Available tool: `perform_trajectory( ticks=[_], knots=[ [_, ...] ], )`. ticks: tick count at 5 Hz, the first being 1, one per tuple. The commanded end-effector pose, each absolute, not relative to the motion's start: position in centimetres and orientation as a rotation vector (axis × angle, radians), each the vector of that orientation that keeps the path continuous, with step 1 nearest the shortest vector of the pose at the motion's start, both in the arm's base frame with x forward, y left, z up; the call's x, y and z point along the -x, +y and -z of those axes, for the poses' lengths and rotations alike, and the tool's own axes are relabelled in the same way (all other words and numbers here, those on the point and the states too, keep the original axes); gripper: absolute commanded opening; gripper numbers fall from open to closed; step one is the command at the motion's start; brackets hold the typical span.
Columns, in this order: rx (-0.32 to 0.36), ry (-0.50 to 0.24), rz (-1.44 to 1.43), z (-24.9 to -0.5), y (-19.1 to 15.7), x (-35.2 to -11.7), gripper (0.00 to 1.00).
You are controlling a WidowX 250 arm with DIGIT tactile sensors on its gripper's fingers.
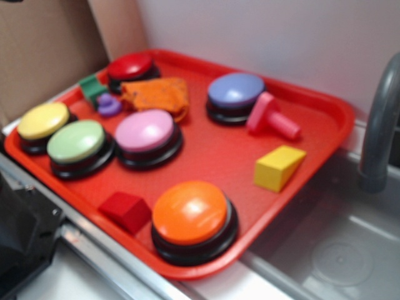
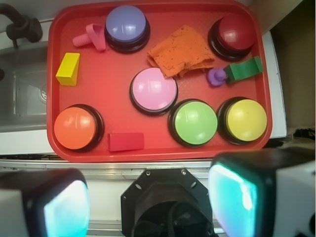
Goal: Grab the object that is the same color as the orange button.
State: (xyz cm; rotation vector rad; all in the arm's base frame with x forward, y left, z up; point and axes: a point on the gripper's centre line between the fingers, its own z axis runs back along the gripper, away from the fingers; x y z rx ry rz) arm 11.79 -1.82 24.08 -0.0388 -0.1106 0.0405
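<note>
The gripper point(image 2: 148, 197) appears only in the wrist view, its fingers spread wide at the bottom edge, holding nothing, high above the red tray point(image 2: 158, 152); the reach has not begun. There the wrinkled orange cloth point(image 2: 181, 52) lies near the tray's far edge, between purple and red buttons. In the exterior view, the soft cloth point(image 1: 156, 95) sits well apart from the glossy orange button point(image 1: 190, 212) at the near edge; next comes a descent onto its folds.
</note>
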Motion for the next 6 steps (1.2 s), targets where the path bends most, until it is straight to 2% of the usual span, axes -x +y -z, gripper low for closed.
perform_trajectory(
  ticks=[1, 2, 3, 4, 6],
  knots=[
    [0.060, -0.162, -0.418, -23.3, 0.1, -14.7, 1.00],
    [0.029, -0.184, -0.667, -21.8, 1.1, -16.2, 1.00],
    [0.034, -0.233, -0.912, -20.7, 3.2, -18.0, 1.00],
    [-0.023, -0.252, -1.125, -18.8, 5.4, -20.4, 1.00],
    [-0.094, -0.228, -1.298, -13.5, 7.4, -24.6, 1.00]
  ],
)
